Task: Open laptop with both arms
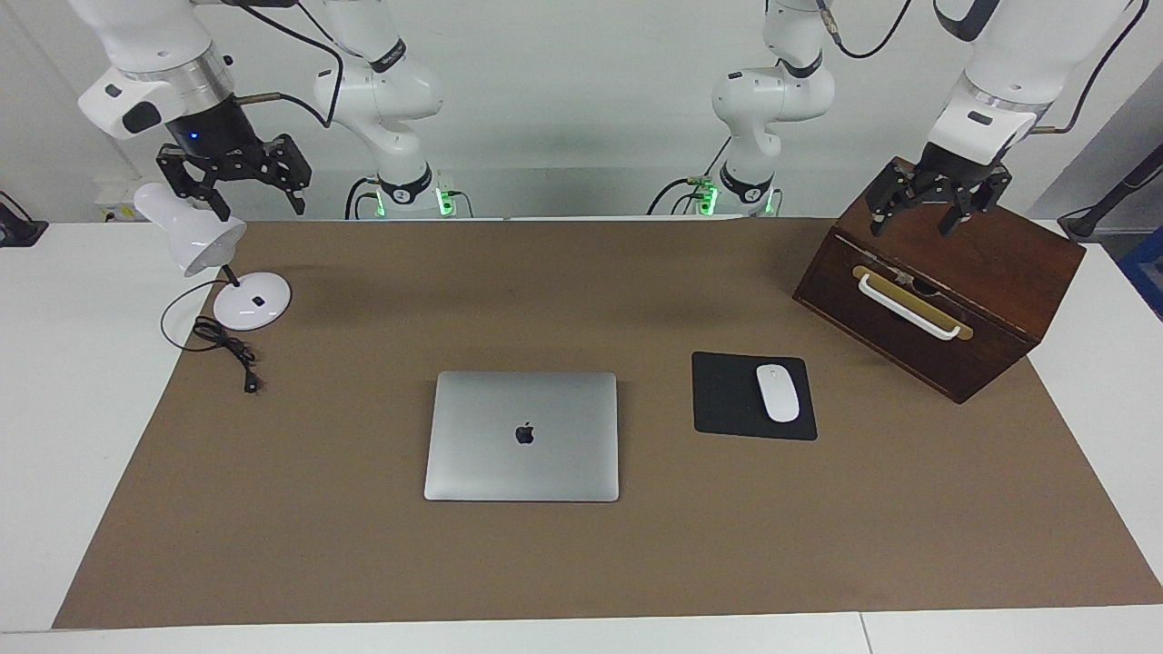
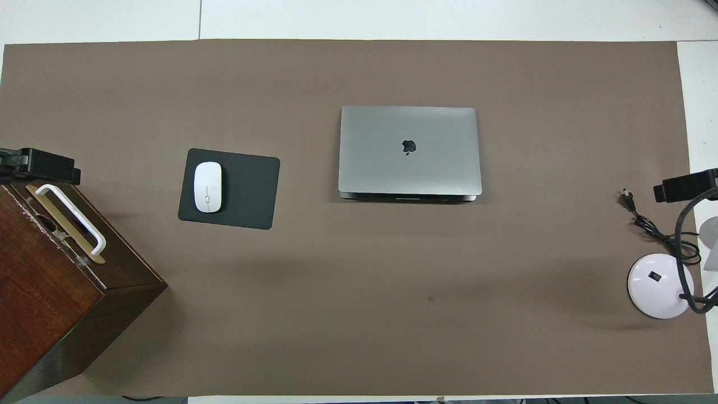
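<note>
Silver-grey metal forms the laptop (image 1: 521,436), which is seen shut flat, dark apple logo up. Fingers are spread apart on the left gripper (image 1: 936,204) and the right gripper (image 1: 238,177).

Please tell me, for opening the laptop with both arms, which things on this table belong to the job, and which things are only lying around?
Part of the job:
- laptop, lid closed
- left gripper, open, over the wooden box
- right gripper, open, over the desk lamp

Only lying around:
- wooden box
- mouse pad with mouse on it
- desk lamp and its cable
</note>
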`<action>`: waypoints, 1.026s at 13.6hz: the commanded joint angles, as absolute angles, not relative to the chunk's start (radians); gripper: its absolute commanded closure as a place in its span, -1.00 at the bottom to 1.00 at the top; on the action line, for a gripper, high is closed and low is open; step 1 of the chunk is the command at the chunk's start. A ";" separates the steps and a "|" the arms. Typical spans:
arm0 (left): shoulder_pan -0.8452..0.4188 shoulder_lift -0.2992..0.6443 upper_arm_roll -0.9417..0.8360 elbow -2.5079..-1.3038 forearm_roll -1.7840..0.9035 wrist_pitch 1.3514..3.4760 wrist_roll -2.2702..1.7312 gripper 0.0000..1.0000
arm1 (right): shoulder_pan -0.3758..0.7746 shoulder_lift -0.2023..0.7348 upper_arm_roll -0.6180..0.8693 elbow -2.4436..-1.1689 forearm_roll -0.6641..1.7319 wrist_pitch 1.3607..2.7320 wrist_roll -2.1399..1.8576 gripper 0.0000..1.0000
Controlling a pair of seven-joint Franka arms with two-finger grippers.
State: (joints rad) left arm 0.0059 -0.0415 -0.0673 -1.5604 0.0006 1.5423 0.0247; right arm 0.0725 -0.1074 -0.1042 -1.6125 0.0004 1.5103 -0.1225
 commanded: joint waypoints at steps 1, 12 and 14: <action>-0.008 -0.063 -0.055 -1.577 -0.014 1.546 0.017 -0.90 | 0.067 -0.109 -0.083 -1.614 0.006 1.516 -0.129 -1.00; -0.006 -0.063 -0.055 -1.583 -0.012 1.575 0.032 1.00 | 0.067 -0.107 0.006 -1.681 0.008 1.595 -0.132 -0.26; -0.006 -0.061 -0.055 -1.583 -0.012 1.600 0.044 1.00 | 0.067 -0.104 0.021 -1.700 0.008 1.597 -0.136 -0.01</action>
State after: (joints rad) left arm 0.0058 -0.0418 -0.0676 -1.5604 0.0003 1.5640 0.0291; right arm 0.0729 -0.0962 0.0075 -1.6624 0.0003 1.5717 -0.1225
